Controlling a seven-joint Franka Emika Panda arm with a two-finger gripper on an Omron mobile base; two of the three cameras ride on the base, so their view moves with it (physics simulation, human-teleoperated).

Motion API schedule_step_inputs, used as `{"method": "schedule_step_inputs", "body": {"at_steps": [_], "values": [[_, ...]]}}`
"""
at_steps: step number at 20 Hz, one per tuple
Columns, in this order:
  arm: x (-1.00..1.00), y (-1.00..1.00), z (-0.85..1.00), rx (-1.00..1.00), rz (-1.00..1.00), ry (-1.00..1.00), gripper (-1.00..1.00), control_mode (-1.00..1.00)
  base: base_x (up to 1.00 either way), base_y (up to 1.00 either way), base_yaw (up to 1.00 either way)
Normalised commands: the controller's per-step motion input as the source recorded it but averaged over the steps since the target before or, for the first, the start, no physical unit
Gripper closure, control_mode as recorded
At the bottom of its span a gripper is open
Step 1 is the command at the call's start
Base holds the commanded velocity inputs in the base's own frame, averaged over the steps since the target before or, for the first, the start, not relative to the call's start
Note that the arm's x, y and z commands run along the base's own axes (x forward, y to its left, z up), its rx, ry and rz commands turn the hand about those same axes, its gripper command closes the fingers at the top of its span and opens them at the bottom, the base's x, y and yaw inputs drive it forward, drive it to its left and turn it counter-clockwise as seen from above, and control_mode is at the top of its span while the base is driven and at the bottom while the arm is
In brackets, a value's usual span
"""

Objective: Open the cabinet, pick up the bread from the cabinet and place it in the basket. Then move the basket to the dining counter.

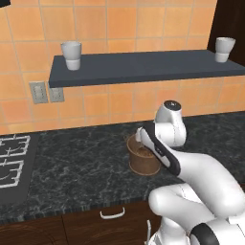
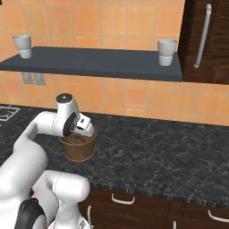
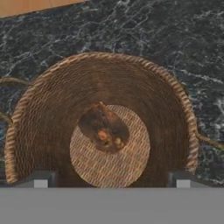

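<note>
From behind the arm on its left, the basket (image 1: 142, 160) stands upright on the black speckled counter (image 1: 81, 162), wide mouth up and narrowing toward its foot, with the white arm (image 1: 191, 177) bent over it so that the hand hides part of the rim. A dark shelf (image 1: 143, 67) runs along the orange tiled wall above, a white cup (image 1: 71, 55) near its left end and another white cup (image 1: 224, 49) at its right end; two wall sockets (image 1: 47, 92) sit below the shelf, and a stove (image 1: 12, 160) lies at the left edge of the counter. From the other side, the basket (image 2: 78, 146) sits near the front of the counter with the hand just above its mouth, and a dark cabinet (image 2: 208, 40) with a long pale handle (image 2: 202, 36) stands closed at the upper right. Looking down along the hand, the bread (image 3: 104, 127) lies on the pale woven floor of the basket (image 3: 52, 109), up against the wall at the floor's upper left edge, a rough brown lump slightly longer than wide, its long axis running from the upper left to the lower right of this picture. The gripper (image 3: 111, 183) hangs over the mouth with its two tips spread wide, one at either side of the basket's floor, holding nothing.
</note>
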Motion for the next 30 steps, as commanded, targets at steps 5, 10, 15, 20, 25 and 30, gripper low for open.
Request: {"method": "schedule_step_inputs", "body": {"at_steps": [5,10,15,20,25,30], "values": [[-0.87,-0.18,0.17,0.18,-0.29,0.03,-1.00,-1.00,0.00,0.00,0.00],[-0.48,-0.06,0.06,0.24,-0.31,0.08,-1.00,-1.00,0.00,0.00,0.00],[0.13,-0.07,0.00,0.05,-0.11,0.00,-1.00,-1.00,0.00,0.00,0.00],[0.52,-0.11,-0.08,0.00,0.00,0.05,-1.00,-1.00,0.00,0.00,0.00],[0.48,-0.08,-0.08,0.00,0.00,0.13,-1.00,-1.00,0.00,0.00,0.00],[0.32,0.00,-0.19,0.00,0.00,0.08,-1.00,-1.00,0.00,0.00,0.00]]}}
